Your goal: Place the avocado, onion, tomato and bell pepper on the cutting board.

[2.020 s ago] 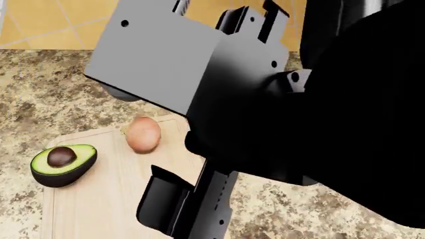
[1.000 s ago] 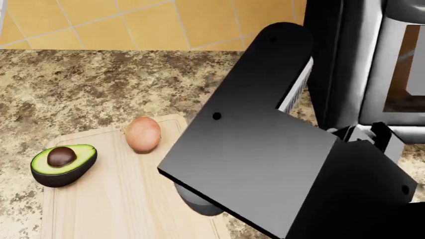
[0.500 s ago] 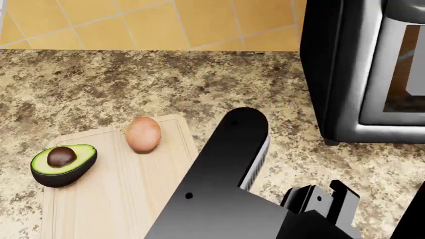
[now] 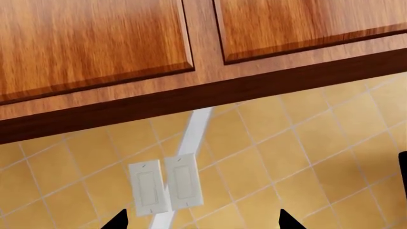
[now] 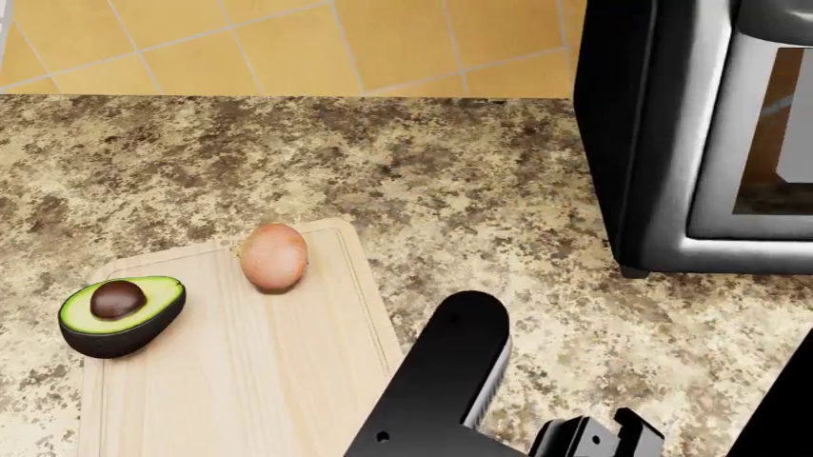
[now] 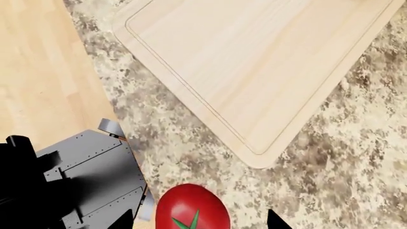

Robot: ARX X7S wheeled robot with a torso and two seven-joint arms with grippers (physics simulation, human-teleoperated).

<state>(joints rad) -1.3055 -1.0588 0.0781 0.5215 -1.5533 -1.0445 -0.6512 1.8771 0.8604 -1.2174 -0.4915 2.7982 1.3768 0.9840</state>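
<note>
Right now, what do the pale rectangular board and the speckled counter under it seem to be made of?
The pale rectangular cutting board looks like light unfinished wood: faint straight grain, matte surface, a shallow groove near its rim. The speckled brown-and-tan countertop looks like polished granite or a stone-look laminate; its mottled flecks fit either.

The right arm [image 5: 439, 395] has dropped lower in the head view, uncovering more of the cutting board [image 5: 254, 381]

Cutting board [image 5: 254, 381] mostly bare; avocado [image 5: 121, 314], onion [image 5: 274, 256] at far end.

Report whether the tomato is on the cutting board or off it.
Off. The tomato sits on the granite counter, just past the cutting board corner.
</note>
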